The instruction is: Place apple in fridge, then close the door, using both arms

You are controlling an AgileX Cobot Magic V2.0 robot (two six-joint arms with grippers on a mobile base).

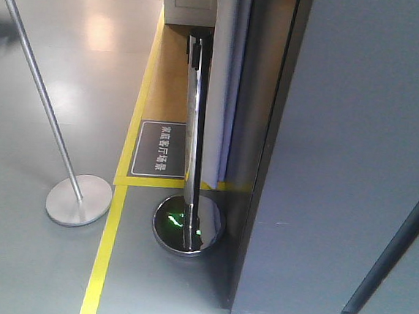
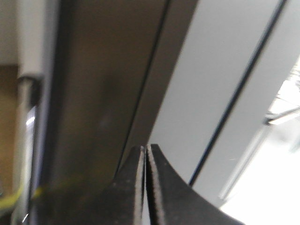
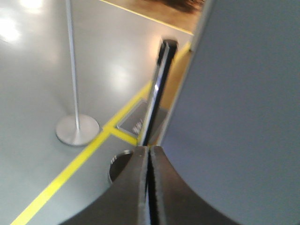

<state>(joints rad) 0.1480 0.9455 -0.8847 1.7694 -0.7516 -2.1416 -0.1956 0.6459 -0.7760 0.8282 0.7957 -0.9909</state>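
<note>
The apple is out of view in every frame. In the front view the dark grey fridge (image 1: 325, 174) fills the right side. Its grey door fronts lie flush and look shut, with only a dark seam (image 1: 400, 240) between them. I cannot tell which front is the task's door. My left gripper (image 2: 146, 149) is shut with nothing in it, close to the fridge's (image 2: 206, 93) grey panels and brownish side. My right gripper (image 3: 149, 149) is also shut and empty, with the grey fridge wall (image 3: 243, 117) just to its right. Neither gripper appears in the front view.
A chrome stanchion post (image 1: 195, 126) with a round base (image 1: 187, 227) stands against the fridge's left side. A second post leans up from a silver disc base (image 1: 79, 199) further left. Yellow floor tape (image 1: 106, 251) and a dark floor sign (image 1: 162, 148) mark the grey floor.
</note>
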